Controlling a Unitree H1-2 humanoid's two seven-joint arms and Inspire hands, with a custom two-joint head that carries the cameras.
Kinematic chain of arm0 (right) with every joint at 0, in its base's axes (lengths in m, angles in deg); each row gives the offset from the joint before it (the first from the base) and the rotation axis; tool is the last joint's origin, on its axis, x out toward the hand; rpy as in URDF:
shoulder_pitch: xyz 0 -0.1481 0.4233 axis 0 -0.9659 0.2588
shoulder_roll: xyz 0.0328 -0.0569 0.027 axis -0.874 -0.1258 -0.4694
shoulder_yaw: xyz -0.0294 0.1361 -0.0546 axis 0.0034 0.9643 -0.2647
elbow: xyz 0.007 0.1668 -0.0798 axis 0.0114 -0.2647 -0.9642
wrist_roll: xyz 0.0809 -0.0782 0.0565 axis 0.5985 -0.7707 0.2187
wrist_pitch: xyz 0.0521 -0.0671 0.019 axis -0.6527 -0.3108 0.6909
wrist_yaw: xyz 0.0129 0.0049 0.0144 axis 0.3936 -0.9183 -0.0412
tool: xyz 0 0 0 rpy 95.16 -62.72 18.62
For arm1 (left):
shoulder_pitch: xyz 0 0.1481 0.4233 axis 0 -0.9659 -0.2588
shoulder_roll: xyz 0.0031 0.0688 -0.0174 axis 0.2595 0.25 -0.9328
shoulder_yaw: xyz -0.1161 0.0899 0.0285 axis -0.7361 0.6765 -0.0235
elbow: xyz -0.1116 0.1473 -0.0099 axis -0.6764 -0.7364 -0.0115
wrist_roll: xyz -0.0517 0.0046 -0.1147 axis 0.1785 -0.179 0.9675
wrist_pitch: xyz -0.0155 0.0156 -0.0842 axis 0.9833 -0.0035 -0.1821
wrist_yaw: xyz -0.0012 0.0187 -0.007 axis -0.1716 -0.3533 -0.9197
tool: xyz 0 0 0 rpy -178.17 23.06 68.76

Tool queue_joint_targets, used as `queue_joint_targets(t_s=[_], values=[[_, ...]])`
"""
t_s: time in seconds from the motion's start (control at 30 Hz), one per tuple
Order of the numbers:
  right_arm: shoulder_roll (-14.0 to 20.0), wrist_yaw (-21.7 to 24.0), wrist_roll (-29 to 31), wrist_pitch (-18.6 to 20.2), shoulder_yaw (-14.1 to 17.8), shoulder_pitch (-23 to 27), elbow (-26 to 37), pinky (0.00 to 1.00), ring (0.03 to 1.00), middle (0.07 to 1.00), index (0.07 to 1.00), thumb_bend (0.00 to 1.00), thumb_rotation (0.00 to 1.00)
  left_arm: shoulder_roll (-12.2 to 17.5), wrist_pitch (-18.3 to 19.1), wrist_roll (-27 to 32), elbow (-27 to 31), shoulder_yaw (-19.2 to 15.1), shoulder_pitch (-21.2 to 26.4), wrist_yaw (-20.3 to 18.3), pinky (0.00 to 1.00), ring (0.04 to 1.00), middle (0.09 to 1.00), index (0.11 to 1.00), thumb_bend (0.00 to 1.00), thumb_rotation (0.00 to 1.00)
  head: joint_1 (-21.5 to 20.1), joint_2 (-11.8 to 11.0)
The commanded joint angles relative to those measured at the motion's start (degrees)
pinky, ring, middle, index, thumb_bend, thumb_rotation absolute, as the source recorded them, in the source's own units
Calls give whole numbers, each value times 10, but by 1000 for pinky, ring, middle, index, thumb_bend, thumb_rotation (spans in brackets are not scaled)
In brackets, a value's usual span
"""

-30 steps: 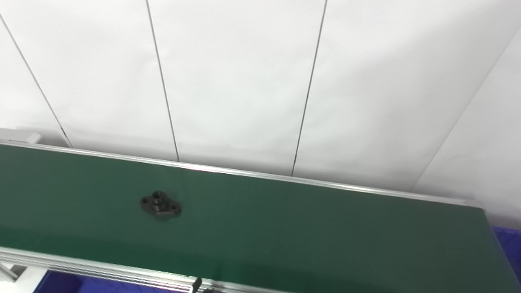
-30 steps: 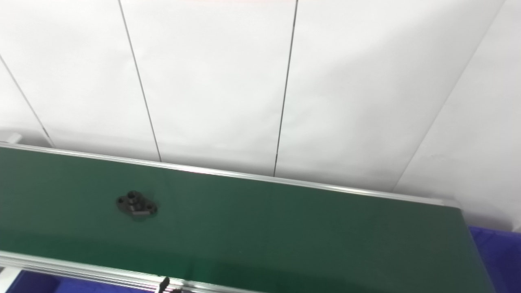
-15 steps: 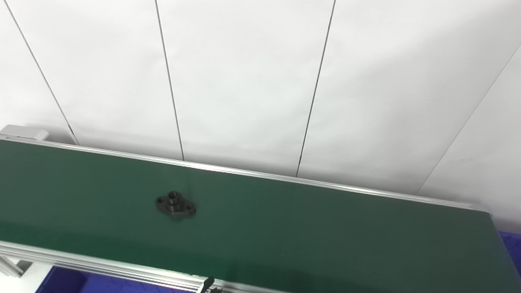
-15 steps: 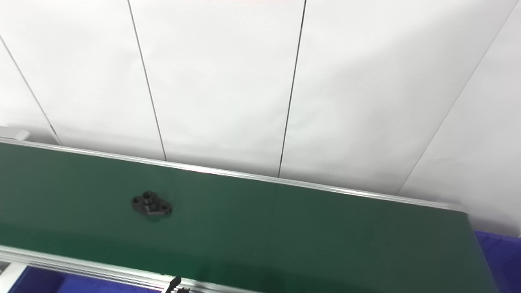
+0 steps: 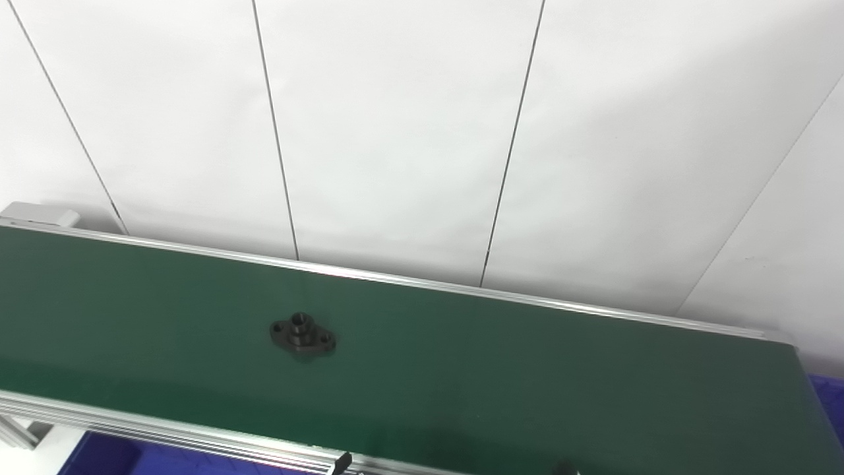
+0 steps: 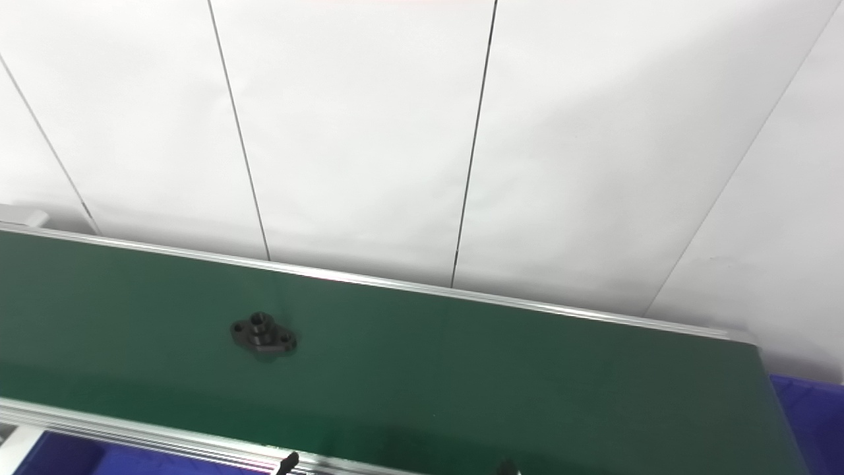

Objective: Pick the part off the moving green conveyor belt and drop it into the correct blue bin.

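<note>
A small black flanged part [image 5: 302,336] with a raised hub and two bolt holes lies flat on the green conveyor belt [image 5: 527,376], left of the middle; it also shows in the right eye view [image 6: 263,336]. Of my hands only two dark tips show at the bottom edge. One [image 5: 341,462] is just below the part, by the belt's near rail. The other [image 5: 564,468] is further right. Neither touches the part. Whether the hands are open is hidden.
A blue bin [image 5: 99,456] shows below the belt's near rail at bottom left. Another blue bin [image 6: 811,409] sits past the belt's right end. An aluminium rail [image 5: 165,432] edges the belt in front. White wall panels stand behind.
The part has ridden to the right on the belt. The view shifted a little at first. The left dark tip has crept right, and a second dark tip has appeared at the bottom edge.
</note>
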Motion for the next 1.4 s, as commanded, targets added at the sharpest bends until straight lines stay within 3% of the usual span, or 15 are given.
queue_joint_targets(t_s=[0.0,0.17,0.43,0.53,0.77,0.9,1.37], values=[[-5,9,-49,22,-1,17,40,913,911,952,1000,712,759,-60,-15,-4,20,52,-6,3,823,845,868,940,467,815,2,5],[-15,33,-122,128,13,112,85,909,913,944,1000,783,681,-56,-4,-4,33,56,-7,-4,827,874,870,942,462,815,2,17],[4,87,-253,233,19,258,93,758,856,912,956,849,616,-58,-9,-4,38,65,-13,1,849,860,871,949,436,812,2,25],[11,112,-301,269,15,311,75,716,834,903,943,869,631,-55,6,-2,50,68,-17,-4,838,850,866,950,438,806,-1,27],[14,134,-402,298,-12,413,-5,621,784,885,911,912,594,-55,15,-4,59,73,-23,-3,855,858,878,961,468,825,-3,31],[20,140,-456,296,-34,473,-75,668,808,875,901,937,614,-56,21,-12,60,76,-23,-3,850,864,875,957,476,825,0,31],[16,140,-519,292,-96,607,-265,700,806,856,869,965,602,-77,14,-45,57,101,-31,13,823,856,853,934,366,839,18,41]])
